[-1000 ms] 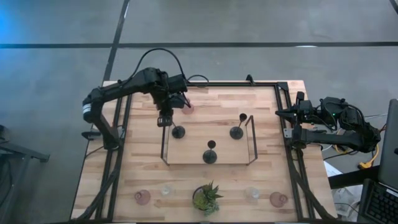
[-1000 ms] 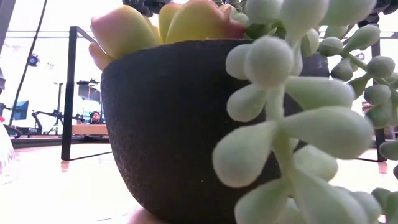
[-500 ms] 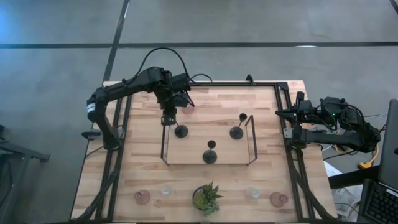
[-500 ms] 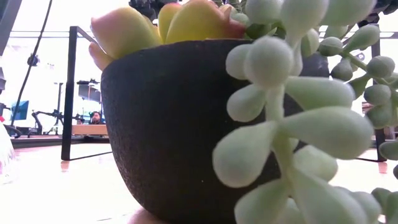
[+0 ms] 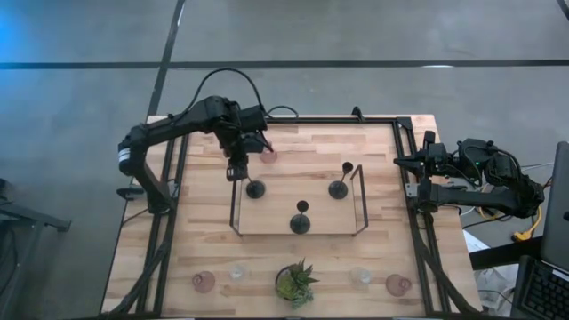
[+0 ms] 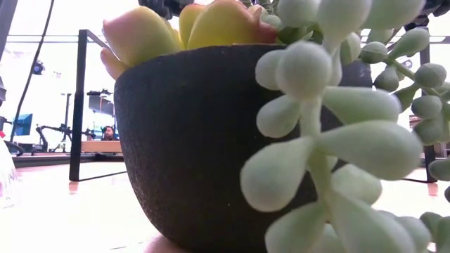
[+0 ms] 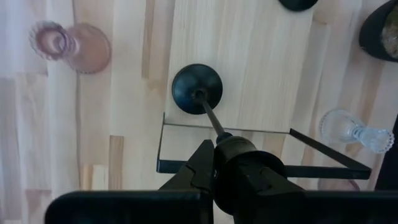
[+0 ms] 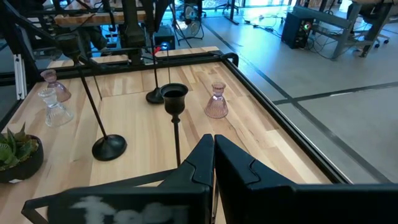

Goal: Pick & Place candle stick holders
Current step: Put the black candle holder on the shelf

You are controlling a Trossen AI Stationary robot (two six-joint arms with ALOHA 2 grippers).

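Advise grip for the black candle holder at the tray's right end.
Take the black holder by its top cup, from straight above: it stands upright on a thin stem, and the tray's wire frame likely blocks a sideways approach from the right. The left gripper grips its own holder likewise.

Overhead light even, soft shadows on counter (image 5: 293, 147). Blue glare far left of counter. Low view: potted plant (image 6: 211, 140) blurred, windows behind it overexposed. Wrist views bright; left hand (image 7: 214, 171) defocused.
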